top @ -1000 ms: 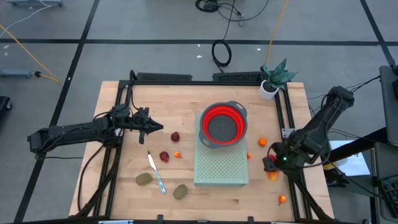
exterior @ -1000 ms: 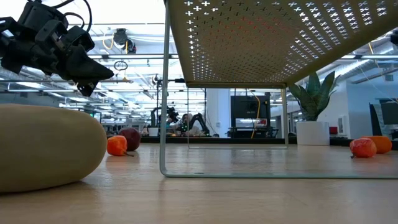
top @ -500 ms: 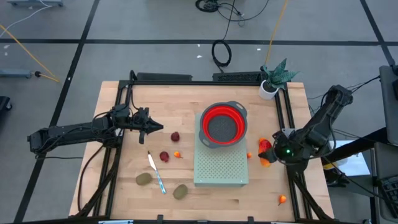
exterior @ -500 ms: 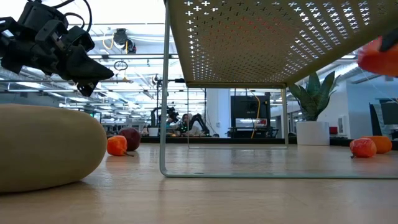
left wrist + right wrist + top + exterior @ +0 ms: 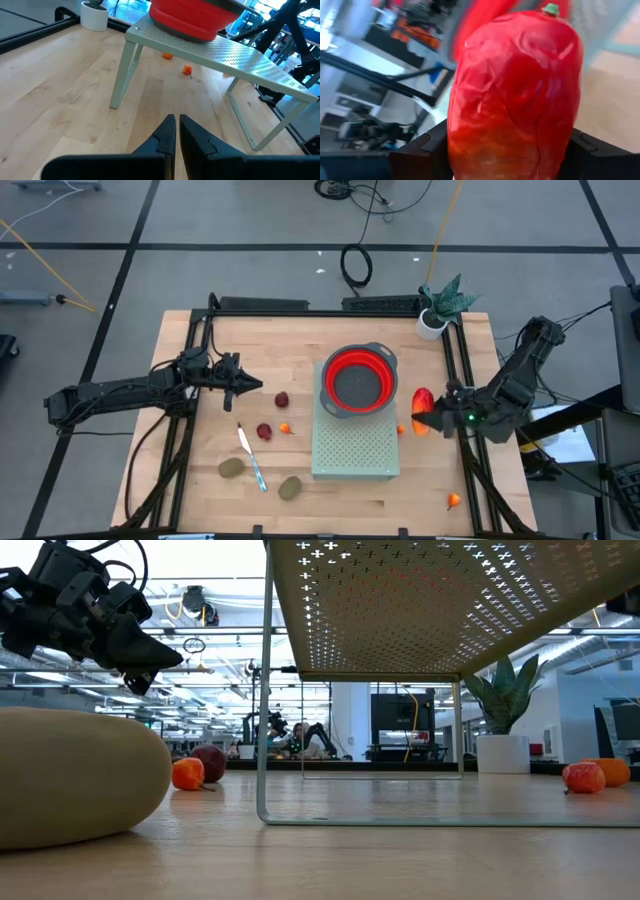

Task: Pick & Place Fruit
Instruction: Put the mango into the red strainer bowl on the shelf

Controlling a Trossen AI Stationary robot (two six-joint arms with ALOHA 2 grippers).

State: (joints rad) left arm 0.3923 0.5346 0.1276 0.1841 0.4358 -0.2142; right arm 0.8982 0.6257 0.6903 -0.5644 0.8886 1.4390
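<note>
My right gripper (image 5: 432,418) is shut on the elongated red-orange fruit (image 5: 422,406) and holds it in the air just right of the red bowl (image 5: 359,380) and the green rack (image 5: 355,450). In the right wrist view the fruit (image 5: 512,90) fills the picture. My left gripper (image 5: 250,386), shut, hovers over the table's left half, also seen in the low view (image 5: 170,658). Two dark red balls (image 5: 282,399) (image 5: 264,432), a tiny orange ball (image 5: 286,428) and two brown-green ovals (image 5: 232,468) (image 5: 291,488) lie on the wood. My right gripper pinches the red-orange fruit between its two fingers (image 5: 422,147), at the end away from the green stem tip (image 5: 551,8). The fruit lies across the fingers and sticks out sideways, toward the table's far edge. It is lifted clear of the table.
The bowl sits on the far end of the perforated rack. A light-blue-handled knife (image 5: 251,456) lies between the ovals. Tiny orange balls lie right of the rack (image 5: 401,430) and near the right front corner (image 5: 454,501). A potted plant (image 5: 436,310) stands at the far right corner.
My right gripper, shut on the red-orange fruit, has risen and moved toward the table's far edge and slightly left, toward the bowl. The fruit passed up through the low view's upper right corner and has left that view. The left arm has kept still.
</note>
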